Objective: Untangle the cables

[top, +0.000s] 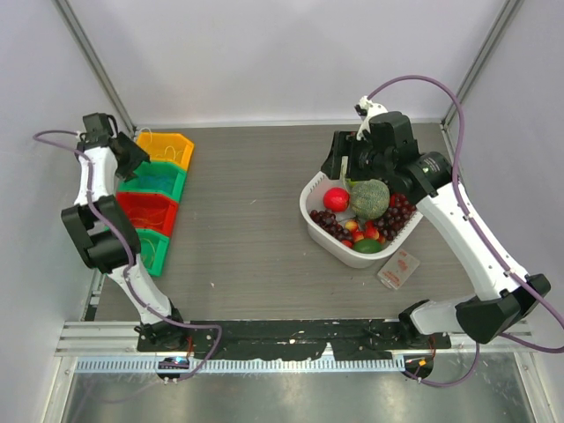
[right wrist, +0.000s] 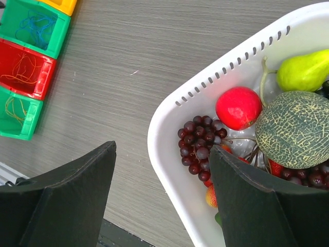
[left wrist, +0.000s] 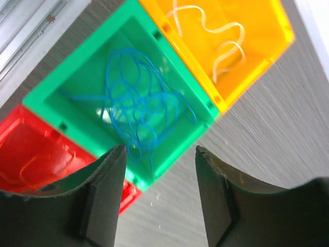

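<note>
The cables lie apart, each in its own small bin at the table's left. A blue cable [left wrist: 139,103] is a loose tangle in a green bin [left wrist: 169,56]. A white cable [left wrist: 221,36] curls in the orange-yellow bin [left wrist: 277,23], and an orange cable [left wrist: 41,167] rests in the red bin [left wrist: 20,128]. My left gripper [left wrist: 160,152] hovers open above the green bin's corner, holding nothing. My right gripper [right wrist: 163,149] is open and empty over the rim of the white basket [right wrist: 169,154]. In the right wrist view a thin yellowish cable [right wrist: 15,108] shows in a second green bin.
The row of bins [top: 154,198] runs along the left edge. The white basket [top: 319,231] at the right holds a melon [top: 370,198], a red apple [top: 336,198] and grapes [top: 398,211]. A small flat packet [top: 398,268] lies near the basket.
</note>
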